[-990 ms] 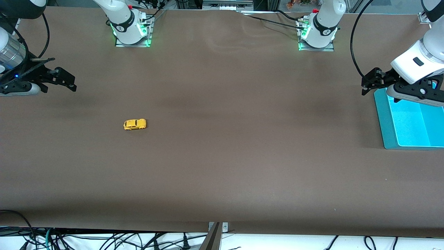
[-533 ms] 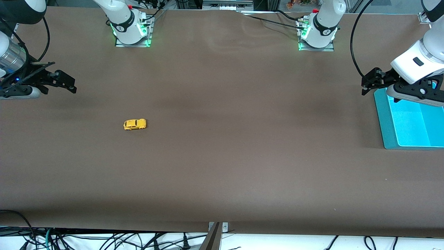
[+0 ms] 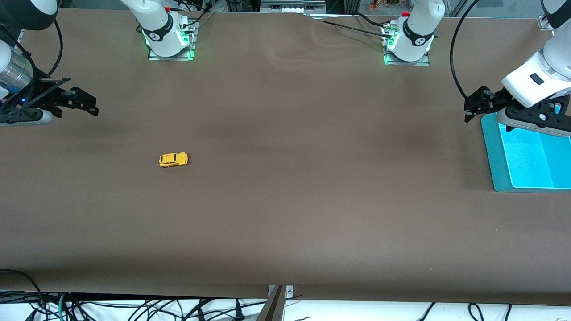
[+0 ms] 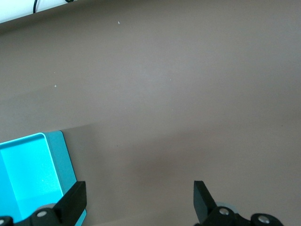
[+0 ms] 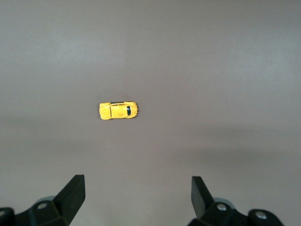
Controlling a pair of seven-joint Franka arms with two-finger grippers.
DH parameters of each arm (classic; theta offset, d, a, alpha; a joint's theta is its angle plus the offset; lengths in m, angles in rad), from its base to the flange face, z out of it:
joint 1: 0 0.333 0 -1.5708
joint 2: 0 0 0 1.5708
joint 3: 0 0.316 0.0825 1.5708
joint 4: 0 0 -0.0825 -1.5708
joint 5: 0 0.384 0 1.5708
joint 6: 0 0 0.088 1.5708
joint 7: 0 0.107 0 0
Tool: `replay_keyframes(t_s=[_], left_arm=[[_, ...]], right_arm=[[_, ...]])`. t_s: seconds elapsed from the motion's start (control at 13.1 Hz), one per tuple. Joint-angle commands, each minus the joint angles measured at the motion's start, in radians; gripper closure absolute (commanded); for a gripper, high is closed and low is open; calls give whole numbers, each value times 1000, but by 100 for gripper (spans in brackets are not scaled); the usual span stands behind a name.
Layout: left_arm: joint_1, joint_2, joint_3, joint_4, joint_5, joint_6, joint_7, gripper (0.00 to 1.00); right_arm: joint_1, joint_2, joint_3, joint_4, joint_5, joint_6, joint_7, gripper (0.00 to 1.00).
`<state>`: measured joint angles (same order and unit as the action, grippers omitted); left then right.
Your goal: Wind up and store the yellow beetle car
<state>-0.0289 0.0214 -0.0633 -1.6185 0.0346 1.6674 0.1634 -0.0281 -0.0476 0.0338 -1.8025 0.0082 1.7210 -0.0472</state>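
Right pincer (image 3: 84, 103) up over the table (image 3: 285, 200) at the right arm's end, fingers wide apart, nothing held. Car (image 3: 173, 159) on its wheels on the table, well apart from that pincer, in plain sight ahead of its fingers (image 5: 70, 195). Left pincer (image 3: 475, 107) waiting at the left arm's end, wide and bare, just beside the teal tray (image 3: 495, 169).

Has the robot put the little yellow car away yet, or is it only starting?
Only starting. Nothing looks done: the yellow beetle car sits alone on the brown table, toward the right arm's end. The right gripper is open and empty, up in the air. The left gripper waits open by the blue tray, which holds nothing I can see. Grabbing, winding and storing are all left.
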Motion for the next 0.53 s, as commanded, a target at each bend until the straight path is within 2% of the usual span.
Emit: replay_keyframes(t_s=[0.0,0.46], left_arm=[[3,6,-7,28,11,-24,-7,0],[-5,5,-15,28,11,-26,-10,0]], right_arm=[[-4,-8,6,19,3,-55,-11,0],[7,32,6,14,3,-46,-34,0]])
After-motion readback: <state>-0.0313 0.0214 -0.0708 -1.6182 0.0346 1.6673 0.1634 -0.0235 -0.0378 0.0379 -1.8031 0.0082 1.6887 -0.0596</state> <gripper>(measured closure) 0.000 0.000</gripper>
